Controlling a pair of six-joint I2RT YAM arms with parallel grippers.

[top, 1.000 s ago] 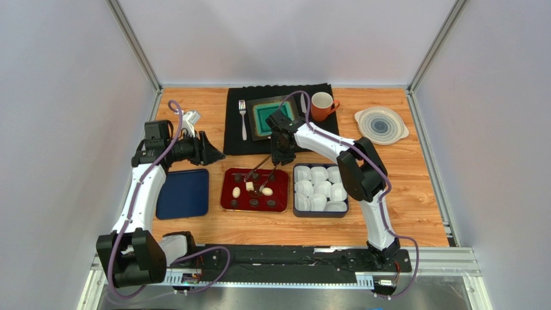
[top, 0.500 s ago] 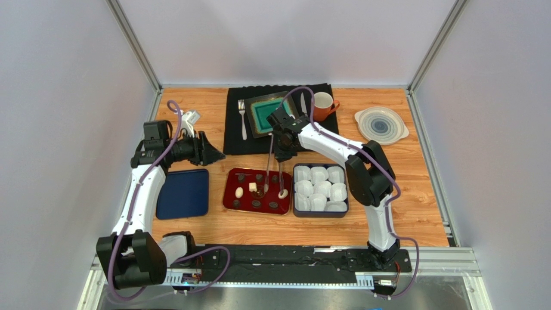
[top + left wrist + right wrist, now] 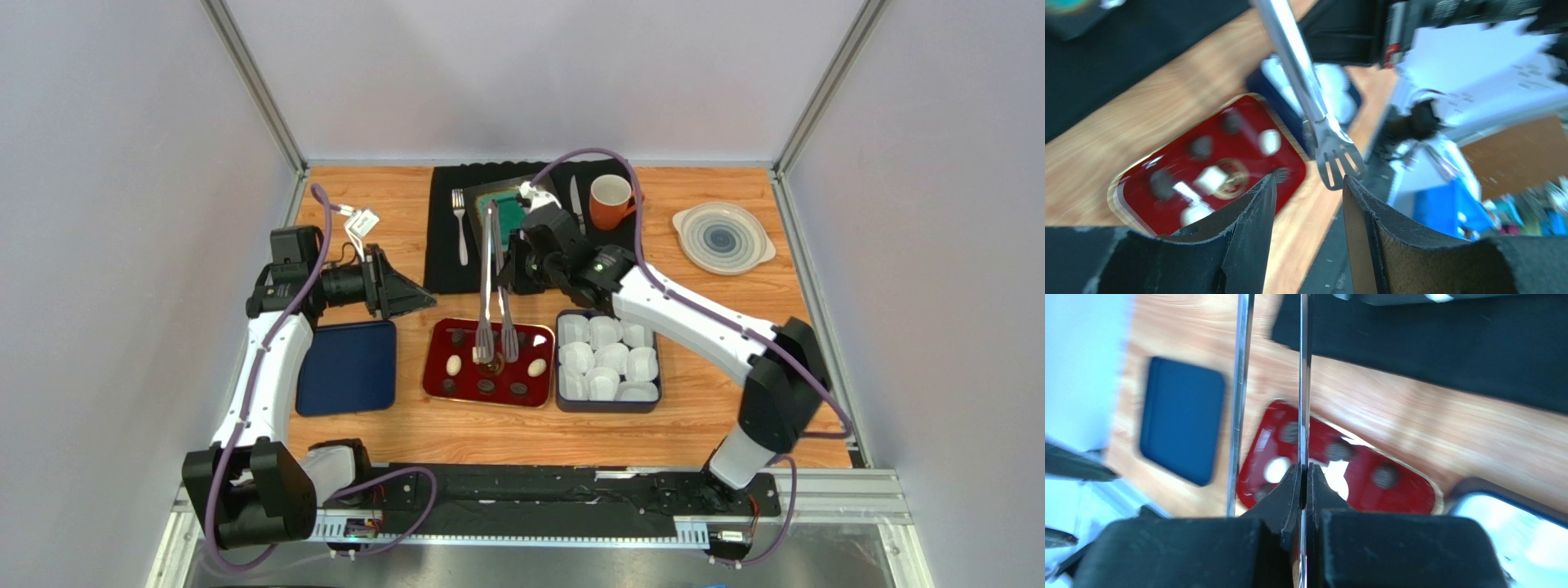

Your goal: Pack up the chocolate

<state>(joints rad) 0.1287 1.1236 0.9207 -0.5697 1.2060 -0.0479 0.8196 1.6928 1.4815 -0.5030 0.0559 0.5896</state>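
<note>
The chocolate lies on a red tray [image 3: 432,368]: dark rounds [image 3: 485,387], a white oval [image 3: 454,365] at the left, another white oval [image 3: 537,366] at the right, and a cream cube [image 3: 476,354]. My right gripper [image 3: 513,251] is shut on one arm of metal tongs [image 3: 488,282], whose tips hang over the tray's middle. In the right wrist view my right gripper [image 3: 1303,478] pinches that arm [image 3: 1304,386] while the other arm [image 3: 1238,404] stands free. My left gripper [image 3: 399,292] is open and empty, left of the tray. The tongs' tip [image 3: 1339,162] shows beyond it.
A dark blue box [image 3: 610,406] of white paper cups stands right of the tray. A blue lid [image 3: 347,368] lies at the left. A black mat [image 3: 442,276] at the back holds a fork [image 3: 461,227] and a green dish [image 3: 505,211]. An orange mug [image 3: 610,200] and a round plate [image 3: 724,237] stand at the back right.
The right arm swung its elbow out to the right and raised the tongs from slanting into the tray to hanging over it. One white oval shifted to the tray's right side.
</note>
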